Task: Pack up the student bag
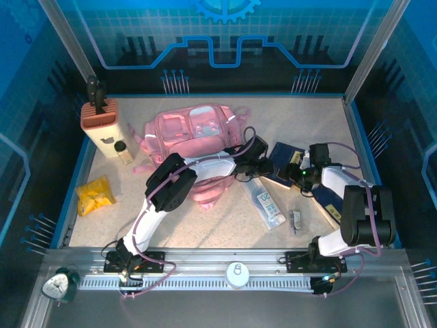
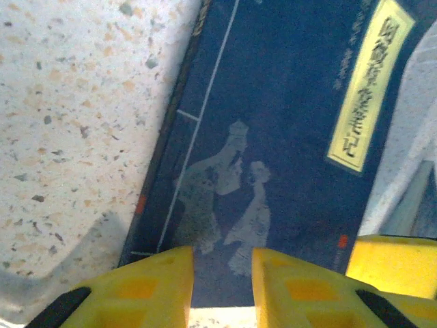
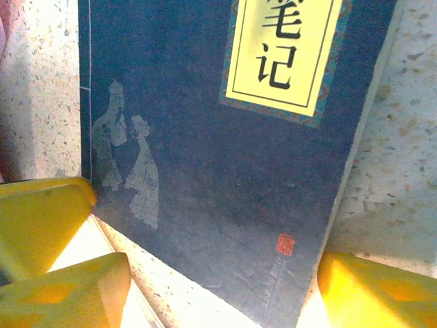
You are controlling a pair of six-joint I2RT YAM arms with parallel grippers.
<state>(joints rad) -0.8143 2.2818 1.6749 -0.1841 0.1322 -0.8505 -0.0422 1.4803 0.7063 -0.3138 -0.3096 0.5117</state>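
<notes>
The blue book [image 1: 282, 154] lies right of the student bag [image 1: 194, 126], between both arms. The left gripper [image 2: 222, 273] is narrowed at its edge, pinching nothing, and the right gripper [image 3: 222, 280] is spread across it.

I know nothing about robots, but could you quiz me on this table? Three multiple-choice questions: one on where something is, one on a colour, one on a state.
1. Where does the crinkly yellow packet lie relative to the soft pink fabric backpack?
A. on top of it
B. to its left, on the speckled table
C. inside it
2. What colour is the title label on the dark blue book?
A. white
B. pink
C. yellow
3. How is that book?
A. closed, flat on the table
B. open at its pages
C. standing upright
Answers: 1 B, the top view shows it near the table's left edge, apart from the backpack; 2 C, both wrist views show a yellow label; 3 A, its cover faces up against the table.
</notes>
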